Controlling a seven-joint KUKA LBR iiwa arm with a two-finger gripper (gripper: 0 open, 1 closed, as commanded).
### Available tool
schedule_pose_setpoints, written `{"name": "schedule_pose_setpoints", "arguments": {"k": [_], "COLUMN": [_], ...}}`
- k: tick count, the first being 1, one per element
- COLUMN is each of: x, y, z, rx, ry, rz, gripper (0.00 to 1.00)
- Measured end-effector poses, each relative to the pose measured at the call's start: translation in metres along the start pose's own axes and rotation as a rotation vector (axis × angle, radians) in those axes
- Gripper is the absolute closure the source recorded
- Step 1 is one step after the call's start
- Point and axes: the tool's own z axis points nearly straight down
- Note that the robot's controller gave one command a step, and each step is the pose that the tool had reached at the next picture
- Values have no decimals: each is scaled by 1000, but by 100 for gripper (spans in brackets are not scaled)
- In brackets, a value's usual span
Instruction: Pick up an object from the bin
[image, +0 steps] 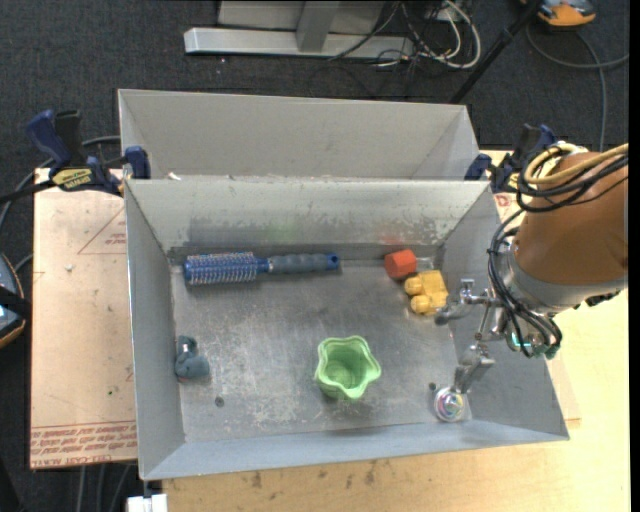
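Note:
My gripper (457, 345) hangs over the right side of the bin, close to the right wall. It is open, with bare floor between its fingers. One fingertip (447, 312) is just beside a yellow toy block (427, 292). The other fingertip (464, 378) is just above a small round shiny thing (450, 405) in the front right corner. An orange cube (400, 263) lies behind the yellow block. A green fluted cup (347, 367) stands upright to the gripper's left, well apart from it.
A blue hairbrush (255, 267) lies along the back wall. A small grey-blue lump (190, 363) sits by the left wall. The arm's orange cover and cables hang over the bin's right rim.

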Motion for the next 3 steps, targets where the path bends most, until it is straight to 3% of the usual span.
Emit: {"name": "schedule_pose_setpoints", "arguments": {"k": [1,2,3], "x": [0,-2,7], "y": [-45,-37,-27], "z": [119,92,93], "rx": [4,4,2], "ry": [-13,-10,-6], "rz": [-505,-635,-889], "gripper": [0,0,0]}}
